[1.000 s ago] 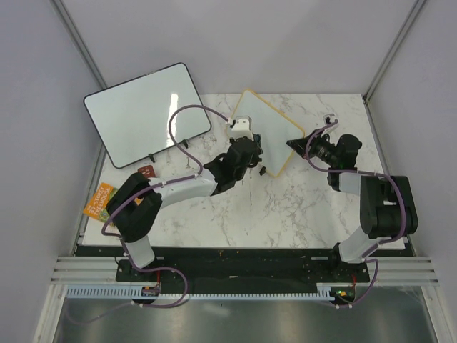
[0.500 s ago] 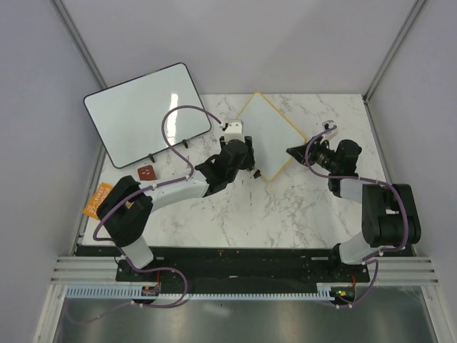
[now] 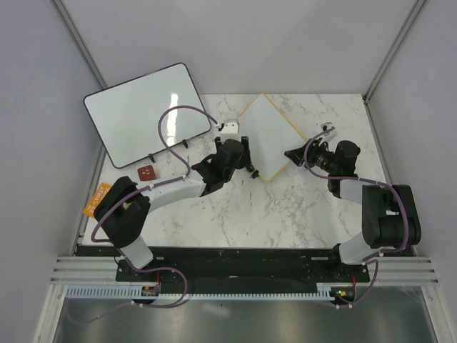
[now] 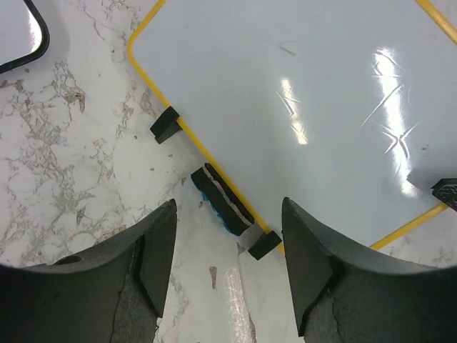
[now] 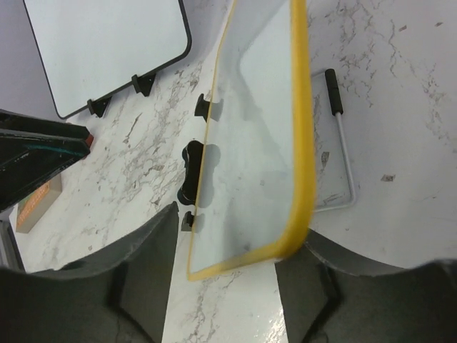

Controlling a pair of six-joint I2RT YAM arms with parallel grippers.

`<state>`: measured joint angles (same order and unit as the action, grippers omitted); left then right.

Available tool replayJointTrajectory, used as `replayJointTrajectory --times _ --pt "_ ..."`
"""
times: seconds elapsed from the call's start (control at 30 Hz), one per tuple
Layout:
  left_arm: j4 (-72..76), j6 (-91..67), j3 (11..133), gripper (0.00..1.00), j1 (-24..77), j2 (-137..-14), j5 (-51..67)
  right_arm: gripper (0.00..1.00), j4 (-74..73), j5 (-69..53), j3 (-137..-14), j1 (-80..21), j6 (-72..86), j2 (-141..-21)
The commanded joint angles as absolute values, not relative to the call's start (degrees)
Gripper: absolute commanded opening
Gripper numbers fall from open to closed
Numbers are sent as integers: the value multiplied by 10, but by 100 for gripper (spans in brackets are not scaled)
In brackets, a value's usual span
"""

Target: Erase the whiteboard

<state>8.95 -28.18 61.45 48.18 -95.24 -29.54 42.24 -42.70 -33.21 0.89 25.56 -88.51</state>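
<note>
Top external view gives me the whiteboard on the far middle part of the marble table, turned like a diamond. My left gripper hangs over its left near edge, and my right gripper is at its right corner. The larger black-framed board stands at the far left. Near it lie a small red piece and an orange card; the print on the card is too small for me to read.

From the left wrist camera I see both fingers wide apart and holding nothing. Between them, further out, a blue and black eraser lies just beside the yellow frame, between two black feet. On the white surface I find only some faint grey strokes, which I cannot read as letters.

From the right wrist camera the fingers are also wide, with the near corner of the whiteboard between them. A thin grey rod with a black end lies on the table at the right of the frame.
</note>
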Motion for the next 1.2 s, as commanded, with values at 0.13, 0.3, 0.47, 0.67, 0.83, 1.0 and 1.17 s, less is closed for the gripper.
replayJointTrajectory --times 0.13,0.3,0.47,0.67,0.83,1.0,1.17 --pt "88 -276 605 66 475 -933 -294 76 432 -417 -330 5 236 -854" --pt "84 -282 599 65 474 -937 -294 98 423 -404 -329 5 234 -850" --pt "84 -287 588 65 473 -933 -297 98 382 -376 -338 5 221 -851" --pt "85 -287 578 64 471 -925 -301 98 339 -321 -342 5 212 -840" --pt "85 -288 571 64 470 -926 -297 98 329 -262 -329 6 210 -811" --pt "86 -282 579 59 470 -950 -280 98 362 -243 -298 8 217 -767" --pt "76 -276 611 45 469 -996 -277 98 384 -222 -268 8 215 -716"
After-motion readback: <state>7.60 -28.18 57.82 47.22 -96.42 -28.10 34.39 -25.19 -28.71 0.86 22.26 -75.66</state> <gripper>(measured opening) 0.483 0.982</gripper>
